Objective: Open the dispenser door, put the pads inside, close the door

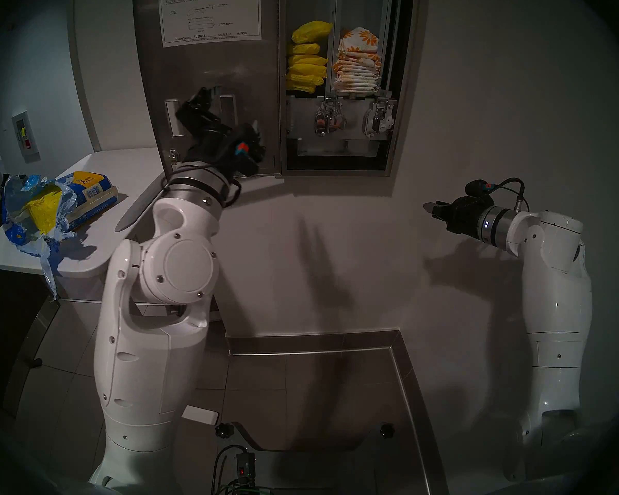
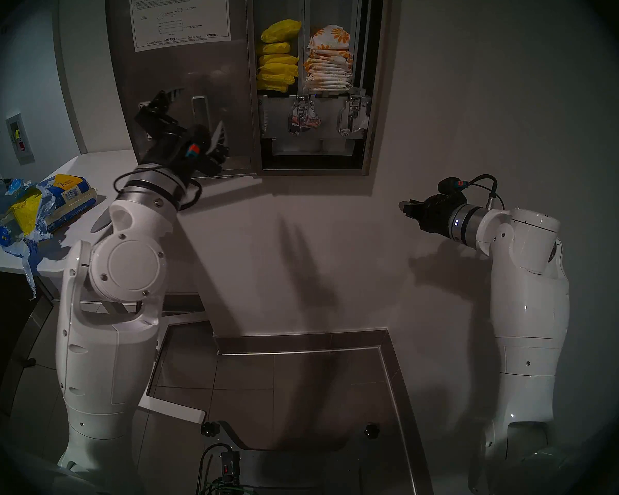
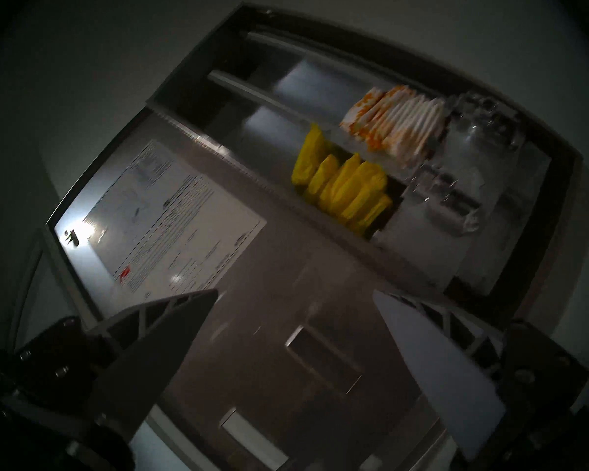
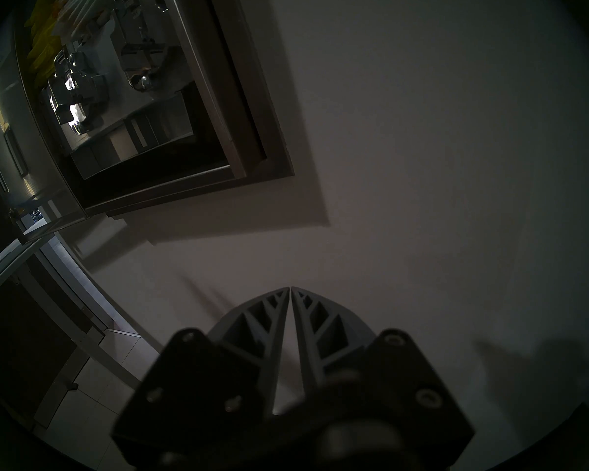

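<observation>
The dispenser door [image 1: 215,72] stands swung wide open, its inner face turned outward with the white instruction sheet [image 1: 209,12] stuck near its top; the left gripper [image 3: 295,295] hovers in front of the lower part of that inner face, its two fingers spread wide apart with nothing between them, and I cannot tell whether either finger touches the steel. Up and to the right of the left gripper, inside the open cabinet, the pads [image 1: 306,56] sit stacked in the left-hand compartment, yellow wrappers piled one on another; beside them, in the right-hand compartment, a stack of white packets with orange flowers [image 1: 358,60] fills only the lower part. Below both stacks hang two chrome lever mechanisms [image 1: 327,117].

The right gripper [image 4: 290,287] is held well apart from the cabinet, low and to the right of it, pointing at the bare wall [image 1: 336,233]; its fingers are pressed together tip to tip, holding nothing.

Down and to the left of the left gripper, a white surface [image 1: 86,262] carries a torn blue-and-yellow plastic pack [image 1: 56,205], with yellow wrappers showing through the rip.
</observation>
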Motion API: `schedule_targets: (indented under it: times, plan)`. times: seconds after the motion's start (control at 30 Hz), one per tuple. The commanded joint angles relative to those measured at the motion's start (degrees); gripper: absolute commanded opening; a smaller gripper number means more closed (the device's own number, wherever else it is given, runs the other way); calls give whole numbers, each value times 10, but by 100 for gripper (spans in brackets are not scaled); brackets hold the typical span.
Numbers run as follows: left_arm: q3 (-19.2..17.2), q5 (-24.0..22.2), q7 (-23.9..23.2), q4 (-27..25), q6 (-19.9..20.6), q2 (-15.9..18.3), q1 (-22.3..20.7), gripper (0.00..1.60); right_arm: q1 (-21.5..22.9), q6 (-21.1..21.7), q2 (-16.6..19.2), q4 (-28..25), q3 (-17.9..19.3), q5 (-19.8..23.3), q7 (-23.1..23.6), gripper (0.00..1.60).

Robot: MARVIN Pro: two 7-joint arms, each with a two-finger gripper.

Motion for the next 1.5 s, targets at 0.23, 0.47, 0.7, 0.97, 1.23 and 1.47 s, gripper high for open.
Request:
schedule_targets:
  times: [0.23, 0.47, 0.7, 0.97, 1.23, 1.47]
  plan:
    - [-151, -106, -12, -11, 53, -23, -72, 160, 15, -1, 3, -16, 1, 1, 0, 52]
    - [-210, -170, -34, -13, 114, -29, -111, 160, 15, -2, 3, -15, 1, 1, 0, 52]
    - [-260, -240, -83, -5, 188, -8, -140, 160, 15, -2, 4, -15, 1, 1, 0, 52]
    - [-314, -310, -155, 46, 264, 45, -175, 160, 15, -2, 4, -15, 1, 1, 0, 52]
    - [-354, -368, -239, 113, 302, 99, -214, 160, 15, -2, 4, -15, 1, 2, 0, 52]
    - [-364, -414, -306, 170, 318, 148, -252, 160, 15, -2, 4, -15, 1, 2, 0, 52]
